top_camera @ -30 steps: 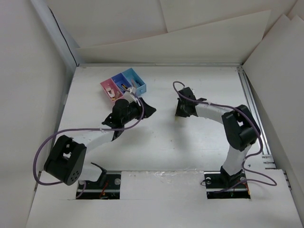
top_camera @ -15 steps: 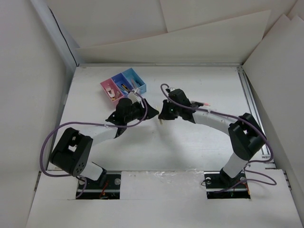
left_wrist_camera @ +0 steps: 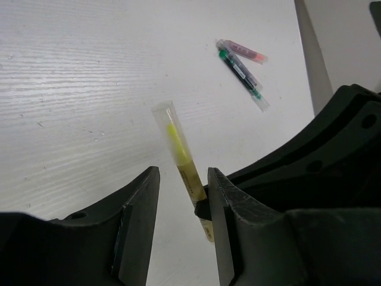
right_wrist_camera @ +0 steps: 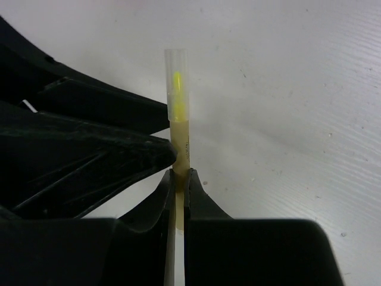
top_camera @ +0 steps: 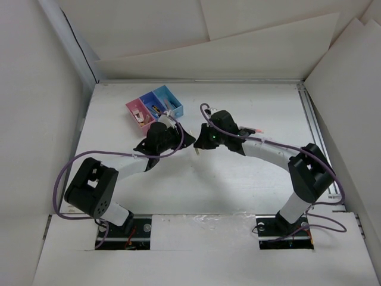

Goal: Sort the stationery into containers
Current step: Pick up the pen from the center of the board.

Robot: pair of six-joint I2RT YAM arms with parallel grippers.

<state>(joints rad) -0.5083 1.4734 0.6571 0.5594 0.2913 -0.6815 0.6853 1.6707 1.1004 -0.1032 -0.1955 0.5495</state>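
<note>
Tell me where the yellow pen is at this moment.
In both wrist views the yellow pen is clamped in the right gripper and sits between the open fingers of the left gripper, over the middle of the table.

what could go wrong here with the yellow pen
Only the right claw grips the yellow pen. If it lets go before the open left claw closes, the pen likely drops. The two claws sit very close, so closing or pulling away could knock them together or twist the pen.
</note>
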